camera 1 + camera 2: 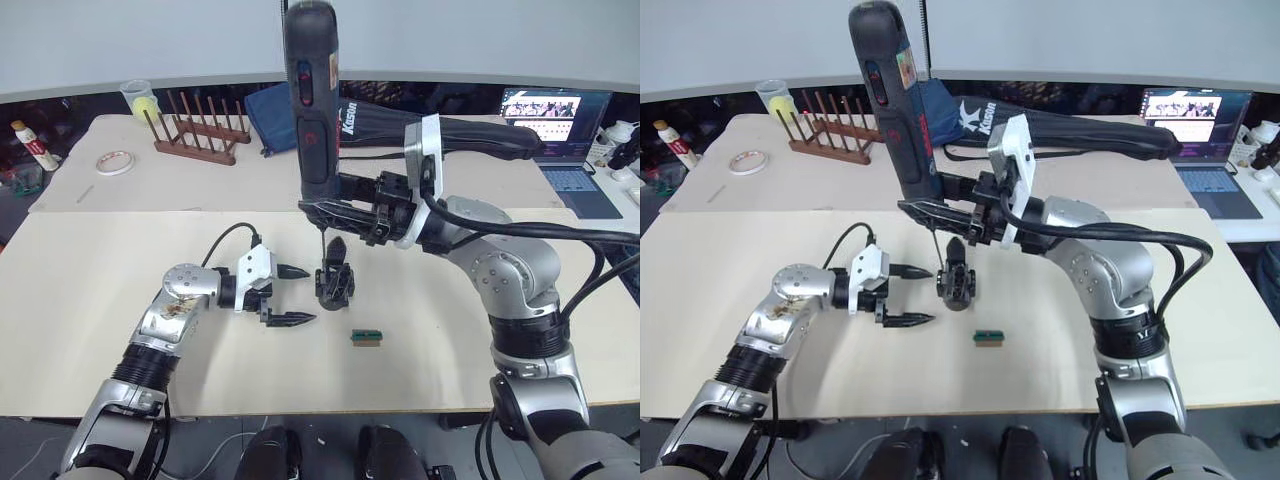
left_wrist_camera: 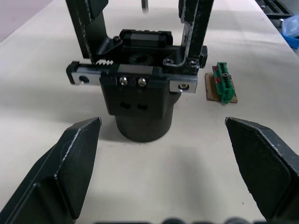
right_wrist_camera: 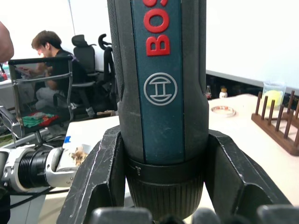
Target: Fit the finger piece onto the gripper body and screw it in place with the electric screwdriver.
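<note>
1. I am looking down on a pale tabletop.
2. My right gripper is pinching the electric screwdriver between its two fingers, holding it upright over the middle of the tabletop, its thin bit pointing down at the gripper body.
3. My left gripper is lying low just beside that body, jaws spread and holding nothing.
4. The gripper body is standing mid-table, the finger piece sticking up from its top.
5. A small green block is resting nearer the front edge.

R pincer clamps electric screwdriver upright w/ a seated person behind.
</note>
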`<action>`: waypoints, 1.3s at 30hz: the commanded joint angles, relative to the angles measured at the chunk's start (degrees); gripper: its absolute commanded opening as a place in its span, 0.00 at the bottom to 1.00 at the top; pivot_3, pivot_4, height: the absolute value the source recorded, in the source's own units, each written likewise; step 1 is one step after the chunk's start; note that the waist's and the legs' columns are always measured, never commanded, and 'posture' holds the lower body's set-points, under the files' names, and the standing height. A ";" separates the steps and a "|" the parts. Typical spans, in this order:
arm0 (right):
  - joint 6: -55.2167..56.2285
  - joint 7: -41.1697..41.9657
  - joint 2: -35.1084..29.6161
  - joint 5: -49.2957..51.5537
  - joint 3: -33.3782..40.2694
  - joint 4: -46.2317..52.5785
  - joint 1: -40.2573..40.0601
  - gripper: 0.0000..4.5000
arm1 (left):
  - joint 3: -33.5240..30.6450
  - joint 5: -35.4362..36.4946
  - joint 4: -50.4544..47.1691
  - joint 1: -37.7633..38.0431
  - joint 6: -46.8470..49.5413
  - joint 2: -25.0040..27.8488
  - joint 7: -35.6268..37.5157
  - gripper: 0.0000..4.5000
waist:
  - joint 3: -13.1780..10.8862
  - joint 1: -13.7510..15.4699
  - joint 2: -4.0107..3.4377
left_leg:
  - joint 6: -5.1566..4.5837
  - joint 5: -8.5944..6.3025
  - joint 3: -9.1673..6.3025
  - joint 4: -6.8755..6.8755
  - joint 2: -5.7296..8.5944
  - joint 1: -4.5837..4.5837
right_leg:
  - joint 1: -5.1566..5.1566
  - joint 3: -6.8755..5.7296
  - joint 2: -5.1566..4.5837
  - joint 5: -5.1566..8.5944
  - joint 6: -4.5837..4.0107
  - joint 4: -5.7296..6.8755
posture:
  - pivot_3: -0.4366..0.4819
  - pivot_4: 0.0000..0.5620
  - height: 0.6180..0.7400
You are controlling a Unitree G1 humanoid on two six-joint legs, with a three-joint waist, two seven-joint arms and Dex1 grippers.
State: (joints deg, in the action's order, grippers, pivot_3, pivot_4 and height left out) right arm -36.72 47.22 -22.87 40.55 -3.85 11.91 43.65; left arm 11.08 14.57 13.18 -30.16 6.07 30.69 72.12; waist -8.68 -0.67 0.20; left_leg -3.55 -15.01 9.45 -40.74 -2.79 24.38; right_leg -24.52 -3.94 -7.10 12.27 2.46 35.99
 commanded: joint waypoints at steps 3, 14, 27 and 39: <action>2.20 1.58 0.24 -0.01 1.45 2.55 -0.23 0.43 | -0.03 -0.29 0.48 -1.61 -1.33 -0.61 0.83 1.00 | 0.00 -0.06 0.00 | 0.00 0.00 0.00 0.00 -0.01 0.00 | -0.02 0.00 0.00 0.00 0.00 0.01 | 0.48 0.27 1.00; 2.62 2.15 1.20 -0.94 1.25 2.50 -1.23 0.43 | -0.25 -0.94 1.49 -2.10 -1.93 -0.80 1.66 1.00 | 0.00 -0.05 0.00 | 0.00 0.00 -0.01 0.00 -0.01 0.00 | -0.02 0.00 0.00 0.00 0.00 0.00 | 0.48 0.27 1.00; 2.69 3.18 1.49 -2.17 1.27 2.63 -1.60 0.43 | -0.40 -1.15 2.76 -2.71 -2.82 -0.86 1.85 1.00 | 0.00 -0.05 0.00 | 0.00 0.00 -0.02 0.00 -0.01 0.00 | -0.02 0.00 0.00 0.00 0.00 0.00 | 0.48 0.27 1.00; 1.72 2.94 1.77 -1.96 1.47 3.54 -1.74 0.43 | -0.46 -1.21 3.48 -3.12 -3.31 -0.88 1.89 1.00 | 0.00 -0.06 0.00 | 0.00 0.00 -0.02 0.00 -0.01 0.01 | -0.02 0.00 0.00 0.00 0.00 0.00 | 0.48 0.27 1.00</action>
State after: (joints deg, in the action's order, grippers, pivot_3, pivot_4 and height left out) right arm -36.58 49.94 -21.33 37.20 -3.86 11.98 41.10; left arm 11.23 13.39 16.96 -31.96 3.81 29.85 73.77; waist -8.69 -0.73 0.20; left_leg -3.55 -15.01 9.44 -40.74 -2.81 24.39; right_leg -24.54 -3.94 -7.10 12.27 2.46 35.99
